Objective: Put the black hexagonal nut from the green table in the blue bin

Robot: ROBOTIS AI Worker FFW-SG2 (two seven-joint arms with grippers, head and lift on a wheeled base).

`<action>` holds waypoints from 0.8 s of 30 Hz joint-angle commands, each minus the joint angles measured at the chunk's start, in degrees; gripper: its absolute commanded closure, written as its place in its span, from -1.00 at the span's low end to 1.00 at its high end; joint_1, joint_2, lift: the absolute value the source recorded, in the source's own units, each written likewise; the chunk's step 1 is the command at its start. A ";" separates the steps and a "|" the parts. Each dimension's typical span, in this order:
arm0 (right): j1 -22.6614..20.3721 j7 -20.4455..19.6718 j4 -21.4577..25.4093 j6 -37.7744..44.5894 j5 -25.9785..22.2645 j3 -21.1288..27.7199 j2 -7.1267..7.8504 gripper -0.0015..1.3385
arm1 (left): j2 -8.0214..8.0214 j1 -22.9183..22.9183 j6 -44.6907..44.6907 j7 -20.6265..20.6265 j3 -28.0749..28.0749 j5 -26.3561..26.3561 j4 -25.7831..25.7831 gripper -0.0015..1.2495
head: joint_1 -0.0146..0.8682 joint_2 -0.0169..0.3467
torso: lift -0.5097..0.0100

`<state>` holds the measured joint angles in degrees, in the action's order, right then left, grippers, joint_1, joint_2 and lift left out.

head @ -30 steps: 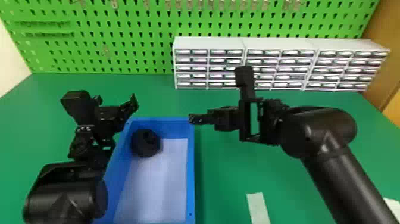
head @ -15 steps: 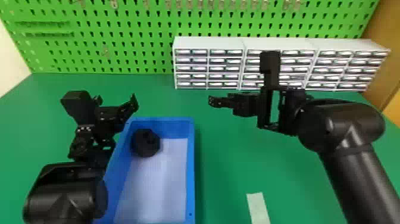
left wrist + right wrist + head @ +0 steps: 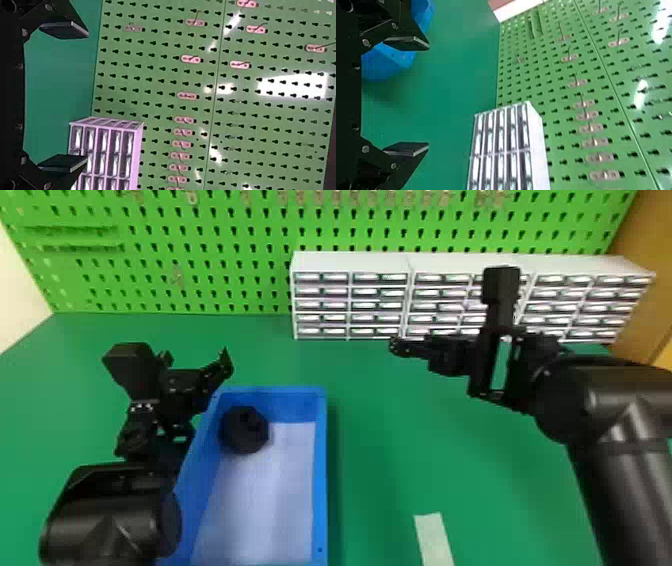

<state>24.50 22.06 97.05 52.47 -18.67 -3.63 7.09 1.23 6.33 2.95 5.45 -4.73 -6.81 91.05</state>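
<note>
The black hexagonal nut (image 3: 244,430) lies inside the blue bin (image 3: 321,470), in its far left corner. My left gripper (image 3: 225,362) is parked just left of the bin's far end, above the table. To the right of the bin and well apart from it, my right gripper (image 3: 395,346) is over the table's far part, before the drawers. In the left wrist view my left gripper (image 3: 65,97) is open, its fingers wide apart around nothing. The right wrist view has my right gripper (image 3: 407,97) open too, nothing between its fingers, with part of the bin (image 3: 387,59) beyond.
White drawer cabinets (image 3: 350,262) stand along the back of the green table (image 3: 400,450), against a green pegboard (image 3: 200,255). A pale strip (image 3: 432,535) lies near the front, right of the bin.
My right arm has moved to the right, farther from the bin. The left arm and the nut in the bin have stayed in place.
</note>
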 commanded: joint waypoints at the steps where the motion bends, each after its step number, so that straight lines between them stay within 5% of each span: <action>1: -0.60 0.00 1.21 0.00 1.97 2.31 0.12 -0.43 | 0.00 0.00 0.03 0.00 0.07 0.04 0.00 -0.72 | 0.59 -0.63 | 0.59; 24: -5.08 -0.09 5.25 -2.29 7.77 12.15 0.03 -0.43 | 0.00 -0.09 0.03 0.00 0.07 -0.13 0.00 -0.72 | 0.59 -0.63 | 0.59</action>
<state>20.32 21.99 101.75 50.60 -12.01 7.36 7.20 1.23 6.34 3.03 5.45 -4.61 -6.87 91.05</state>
